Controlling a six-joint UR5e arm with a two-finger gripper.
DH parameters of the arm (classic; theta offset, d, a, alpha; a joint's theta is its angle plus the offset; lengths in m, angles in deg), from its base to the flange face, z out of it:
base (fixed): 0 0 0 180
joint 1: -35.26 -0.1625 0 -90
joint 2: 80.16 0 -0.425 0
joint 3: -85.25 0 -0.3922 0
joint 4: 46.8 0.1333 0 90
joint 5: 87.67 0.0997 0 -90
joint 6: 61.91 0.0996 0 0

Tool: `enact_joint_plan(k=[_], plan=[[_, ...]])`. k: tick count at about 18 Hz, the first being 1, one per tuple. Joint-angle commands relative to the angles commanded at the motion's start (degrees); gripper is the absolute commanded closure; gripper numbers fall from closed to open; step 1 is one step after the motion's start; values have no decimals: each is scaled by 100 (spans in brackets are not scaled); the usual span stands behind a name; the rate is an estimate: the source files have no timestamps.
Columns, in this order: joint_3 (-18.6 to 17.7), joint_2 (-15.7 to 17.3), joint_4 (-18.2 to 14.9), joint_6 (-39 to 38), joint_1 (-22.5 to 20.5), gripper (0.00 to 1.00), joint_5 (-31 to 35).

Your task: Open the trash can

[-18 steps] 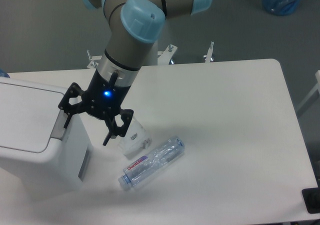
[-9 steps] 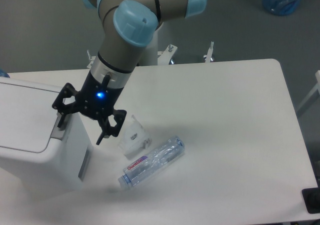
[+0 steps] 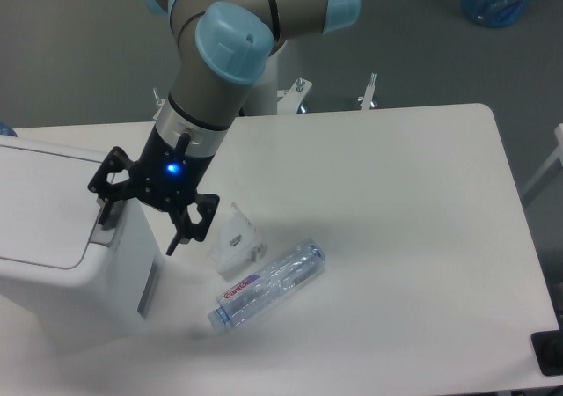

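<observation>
Just one fixed cam here, mounted high and looking down at an angle across the white worktop (image 3: pixel 396 202), fairly close, with grey floor visible behind it.

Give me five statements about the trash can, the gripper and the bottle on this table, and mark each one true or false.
1. The trash can has its lid down. True.
2. The gripper is shut on the clear plastic bottle. False: its fingers are spread and hold nothing; the bottle lies apart on the table.
3. The bottle stands upright. False: it lies on its side.
4. One gripper finger is at the grey push tab on the bin's right edge. True.
5. A small clear plastic cup lies between the bin and the bottle. True.
</observation>
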Motion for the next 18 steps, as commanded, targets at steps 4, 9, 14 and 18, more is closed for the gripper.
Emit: enact_joint_plan(k=[4, 9, 14, 18], plan=[[0, -9, 0, 9, 9, 0, -9], [17, 0, 44, 0, 9, 0, -9], [114, 9, 473, 52, -9, 0, -9], [106, -26, 1063, 525, -271, 0, 472]])
